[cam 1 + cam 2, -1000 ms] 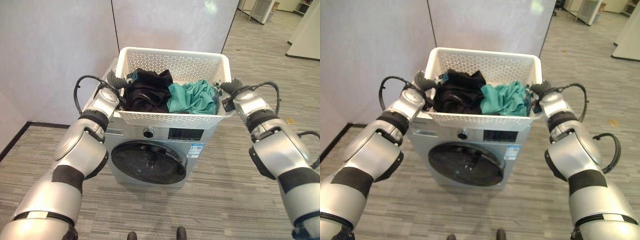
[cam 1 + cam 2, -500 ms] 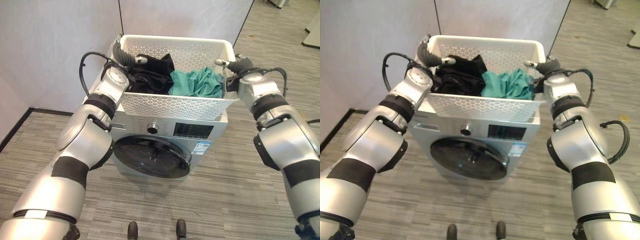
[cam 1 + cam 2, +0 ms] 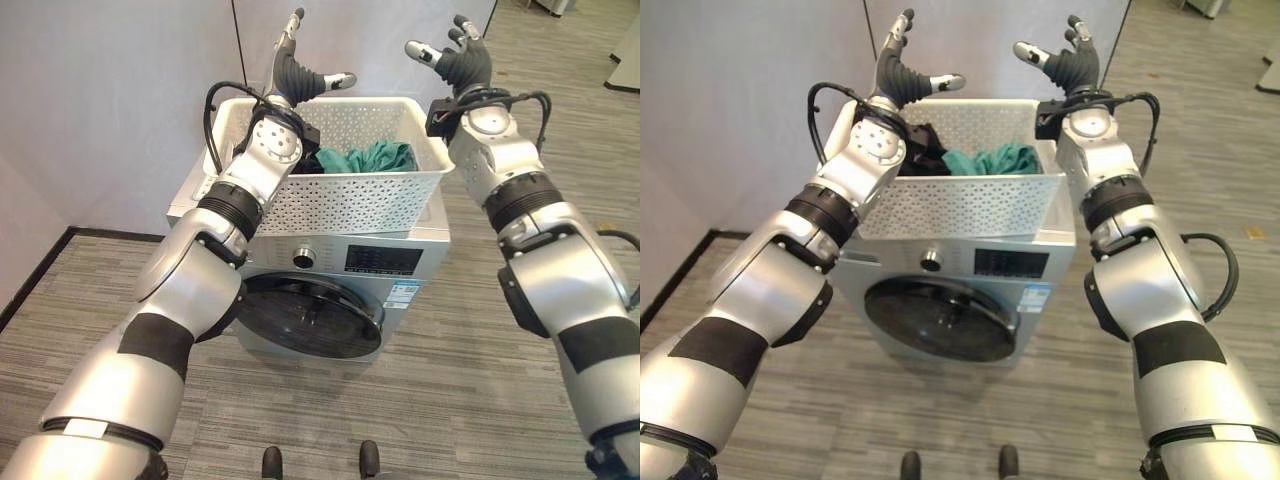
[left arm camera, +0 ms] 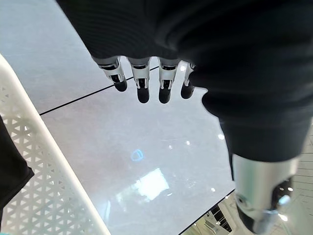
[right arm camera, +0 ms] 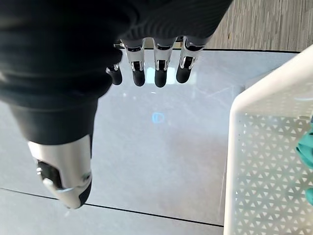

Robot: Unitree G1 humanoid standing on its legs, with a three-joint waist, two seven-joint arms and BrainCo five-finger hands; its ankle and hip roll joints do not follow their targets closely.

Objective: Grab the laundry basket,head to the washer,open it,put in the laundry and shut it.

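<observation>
- We see the laundry basket (image 3: 340, 195) covering most of the washer's (image 3: 330, 290) top.
- Its round door (image 3: 305, 315) stands unobstructed in front.
- A wall panel (image 3: 110, 100) stands close behind the washer's rear edge.

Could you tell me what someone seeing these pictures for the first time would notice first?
Most striking are the left hand and right hand, both raised with fingers spread open above the white laundry basket, touching nothing. The basket sits on top of the washer, which stands against the grey wall with its round door shut. Inside the basket lie teal clothes and, beside them, dark clothes.
</observation>
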